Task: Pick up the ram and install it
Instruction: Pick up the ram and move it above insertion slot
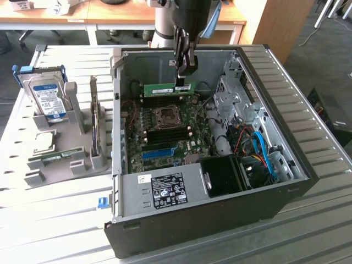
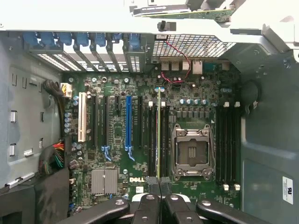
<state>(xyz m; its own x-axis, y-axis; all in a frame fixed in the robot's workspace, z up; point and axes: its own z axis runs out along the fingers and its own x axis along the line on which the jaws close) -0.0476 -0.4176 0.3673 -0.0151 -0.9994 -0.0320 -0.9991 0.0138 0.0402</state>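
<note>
Exterior view, jaws clamped on the ram (image 1: 168, 88), upright over the motherboard (image 1: 165, 137)

From the wrist we see the slim green ram stick (image 2: 159, 135) edge-on, its chips and label hidden. The black gripper (image 1: 184, 72) covers part of its top edge. Print on the white power-supply label (image 1: 168, 190) is too small to read.

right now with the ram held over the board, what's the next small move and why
Probably ease it straight down. The gripper is shut on the ram, which hangs level above the motherboard. In the wrist view its edge runs along the memory slots beside the empty processor socket, so it looks lined up but seemingly not yet seated.
</note>
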